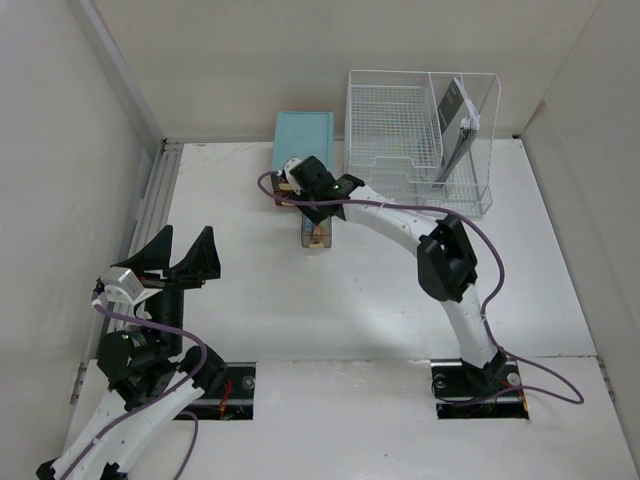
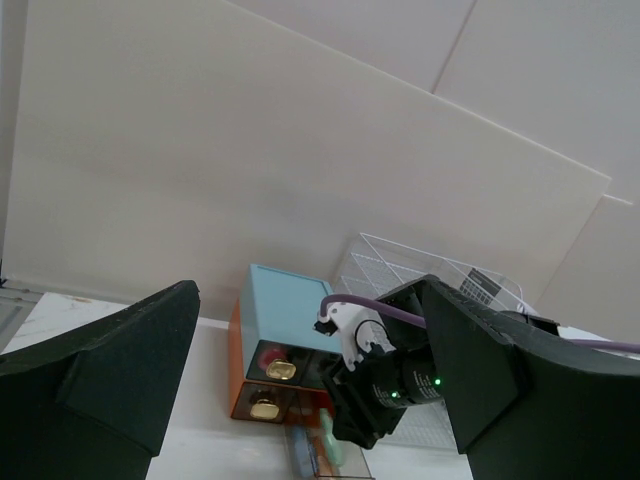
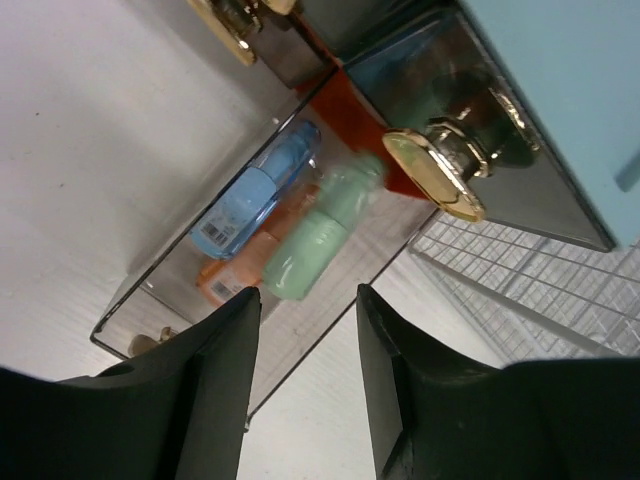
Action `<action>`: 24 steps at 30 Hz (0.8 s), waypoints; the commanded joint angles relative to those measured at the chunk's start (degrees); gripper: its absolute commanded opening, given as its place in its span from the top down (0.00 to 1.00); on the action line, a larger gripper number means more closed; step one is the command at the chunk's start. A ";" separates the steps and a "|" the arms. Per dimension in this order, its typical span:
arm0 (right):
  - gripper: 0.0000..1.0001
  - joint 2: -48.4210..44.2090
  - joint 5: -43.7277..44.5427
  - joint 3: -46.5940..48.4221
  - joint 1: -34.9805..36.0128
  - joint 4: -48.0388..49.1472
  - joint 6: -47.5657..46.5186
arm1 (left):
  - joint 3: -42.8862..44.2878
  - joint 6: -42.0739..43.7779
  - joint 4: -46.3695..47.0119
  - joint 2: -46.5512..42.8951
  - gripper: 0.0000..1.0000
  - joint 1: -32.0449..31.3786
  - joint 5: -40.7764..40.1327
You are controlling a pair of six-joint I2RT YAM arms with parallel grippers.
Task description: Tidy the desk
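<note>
Left gripper (image 1: pixel 181 256) sits by the near-left corner of the desk (image 1: pixel 300 320), jaws spread wide, holding nothing. No risk there unless you swing it across.

Right gripper (image 3: pixel 305 385) hangs over the pulled-out clear drawer (image 1: pixel 316 236), out from the middle of the far edge. Its jaws are parted with nothing between them. In the drawer: blue bottle (image 3: pixel 250 195), green bottle (image 3: pixel 315 230), something orange beneath (can't tell what).

Risks from here:
- Push the drawer in off-centre and it will likely skew and jam.
- The teal drawer box (image 1: pixel 303 140) at the far edge looks light. A hard shove could slide it back, or into the wire rack (image 1: pixel 420 140) just beside it.
- The gold knob (image 3: pixel 437 172) on the neighbouring closed drawer could catch a finger.
- The purple cable (image 1: pixel 268 184) loops close to the box and may snag.
</note>
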 commanded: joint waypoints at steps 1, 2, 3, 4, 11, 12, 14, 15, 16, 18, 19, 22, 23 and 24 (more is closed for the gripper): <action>0.51 0.46 -2.01 2.79 0.36 -0.23 -0.33 | -0.10 0.85 2.88 0.38 0.08 -0.05 0.34; 0.51 -0.06 -2.70 2.79 0.36 -0.23 -0.33 | -0.10 0.85 2.88 0.38 0.08 -0.05 0.34; 0.51 -0.07 -3.49 2.79 0.36 -0.23 -0.33 | -0.10 0.85 2.88 0.38 0.08 -0.05 0.34; 0.51 -0.85 -3.50 2.79 0.36 0.47 -0.85 | -0.10 0.85 2.88 0.38 0.08 -0.05 0.34; 0.67 -8.93 -18.76 -4.15 -0.42 5.65 -7.87 | -0.10 0.85 2.88 0.38 0.08 -0.05 0.34; 0.71 -9.47 -26.28 -4.77 -0.43 5.66 -9.28 | -0.10 0.85 2.88 0.38 0.08 -0.05 0.34; 0.80 -9.47 -32.74 -4.77 -2.09 3.83 -11.74 | -0.10 0.85 2.88 -0.15 0.08 -0.05 0.34; 0.87 -8.95 -35.12 -3.82 -2.62 1.38 -13.93 | -0.10 0.85 2.88 -0.15 0.08 -0.05 0.34; 0.87 -8.42 -40.62 -2.94 -3.58 -0.30 -15.52 | -0.10 0.85 2.88 -0.15 0.08 -0.05 0.34; 0.88 -6.67 -45.05 -0.47 -4.46 -5.21 -19.81 | -0.10 0.85 2.88 -0.15 0.08 -0.05 0.34; 0.88 -6.14 -48.82 0.32 -4.47 -6.72 -21.41 | -0.10 0.85 2.88 -0.15 0.08 -0.05 0.34; 0.86 -4.30 -52.53 2.17 -5.79 -12.33 -27.80 | -0.10 0.85 2.88 -0.15 0.08 -0.05 0.34; 0.86 -3.59 -54.37 2.78 -5.79 -14.53 -30.19 | -0.10 0.85 2.88 -0.15 0.08 -0.05 0.34; 0.85 -2.97 -55.35 4.18 -5.79 -16.64 -32.39 | -0.10 0.85 2.88 -0.15 0.08 -0.05 0.34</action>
